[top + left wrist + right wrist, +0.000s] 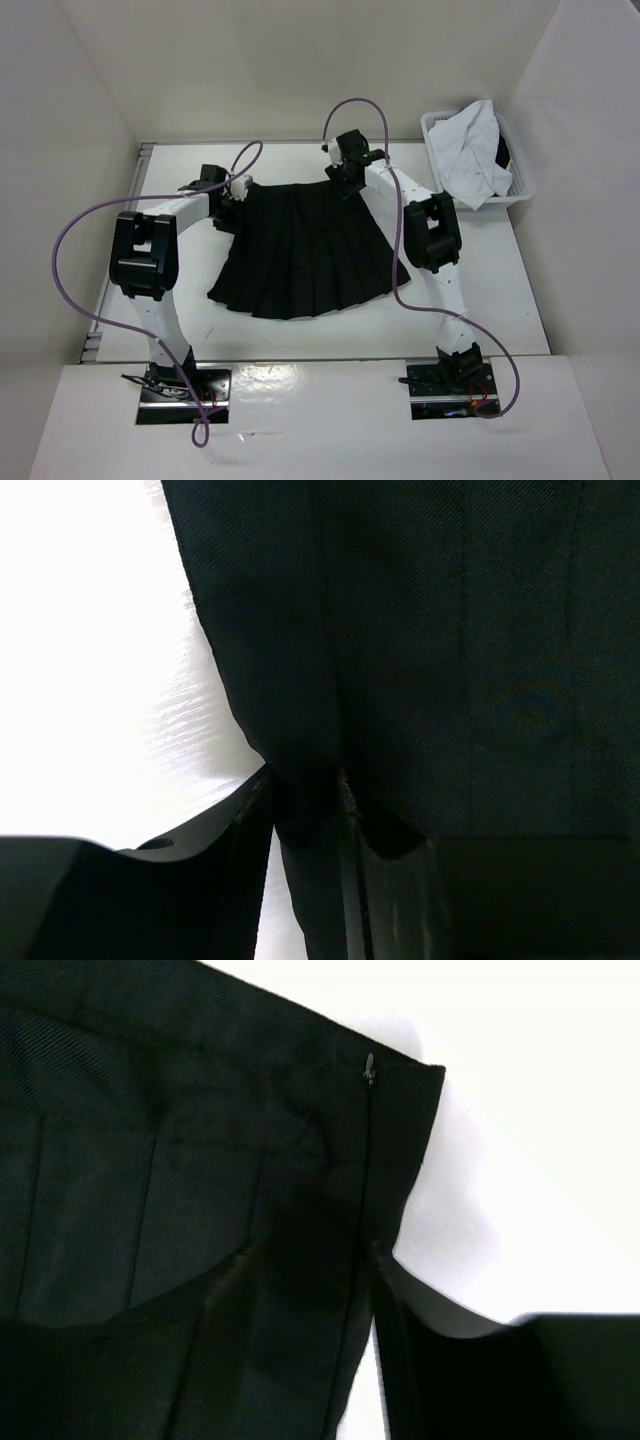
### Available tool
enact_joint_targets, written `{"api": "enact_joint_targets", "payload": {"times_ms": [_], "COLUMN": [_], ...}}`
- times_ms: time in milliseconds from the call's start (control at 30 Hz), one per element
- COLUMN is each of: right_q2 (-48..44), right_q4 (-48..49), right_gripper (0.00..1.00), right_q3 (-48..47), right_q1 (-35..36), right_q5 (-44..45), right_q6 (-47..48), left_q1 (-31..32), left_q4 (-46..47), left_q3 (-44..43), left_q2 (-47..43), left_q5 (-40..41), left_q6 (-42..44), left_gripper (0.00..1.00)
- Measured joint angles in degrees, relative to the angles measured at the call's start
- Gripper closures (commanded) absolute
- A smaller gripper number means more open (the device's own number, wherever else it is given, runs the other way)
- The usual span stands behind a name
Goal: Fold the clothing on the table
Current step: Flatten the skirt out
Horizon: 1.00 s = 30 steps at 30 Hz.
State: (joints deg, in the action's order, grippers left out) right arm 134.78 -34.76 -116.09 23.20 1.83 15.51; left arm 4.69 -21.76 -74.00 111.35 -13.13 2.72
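Closing on the skirt (305, 255) waistband corners at twelve o'clock, left gripper (305, 810) and right gripper (305, 1280) are about to pinch fabric; next, lift both toward six o'clock hem evenly.

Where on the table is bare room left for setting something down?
The table is bare between the skirt's hem and the arm bases, and along the far edge behind the waistband. It is crowded at the waistband corners, where the left gripper and right gripper work, and at the basket.
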Motion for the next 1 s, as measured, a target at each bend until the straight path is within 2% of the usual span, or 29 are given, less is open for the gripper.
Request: {"api": "enact_joint_targets", "payload": {"times_ms": [33,133,300,433,467,533,1000], "right_q2": [0.55,2.19,4.15,4.48,4.48,4.48,3.80], "right_q4": [-0.02,0.02,0.04,0.04,0.04,0.02,0.52], "right_gripper": [0.52,0.65,0.73,0.88,0.95,1.00,1.00], "right_q3": [-0.37,-1.27,-2.14,-2.54,-2.56,-2.56,-1.03], "right_q1": [0.00,0.00,0.00,0.00,-0.04,-0.28,-4.37], "right_q5": [0.15,0.52,1.07,1.60,1.90,2.36,4.94], "right_q6": [0.02,0.28,0.44,0.76,0.81,0.94,2.14], "left_q1": [0.00,0.00,0.00,0.00,0.00,0.00,0.02], "left_q4": [0.00,0.09,0.22,0.35,0.39,0.48,1.99], "left_q3": [0.00,0.00,0.00,0.13,0.17,0.26,1.03], "left_q2": [0.02,0.07,0.11,0.11,0.11,0.11,-0.02], "left_q5": [-0.07,-0.17,-0.24,-0.26,-0.26,-0.26,-1.31], "left_q6": [0.00,-0.04,-0.07,-0.09,-0.07,-0.09,-0.15], "left_gripper": [0.66,0.67,0.74,0.78,0.78,0.81,0.84]}}
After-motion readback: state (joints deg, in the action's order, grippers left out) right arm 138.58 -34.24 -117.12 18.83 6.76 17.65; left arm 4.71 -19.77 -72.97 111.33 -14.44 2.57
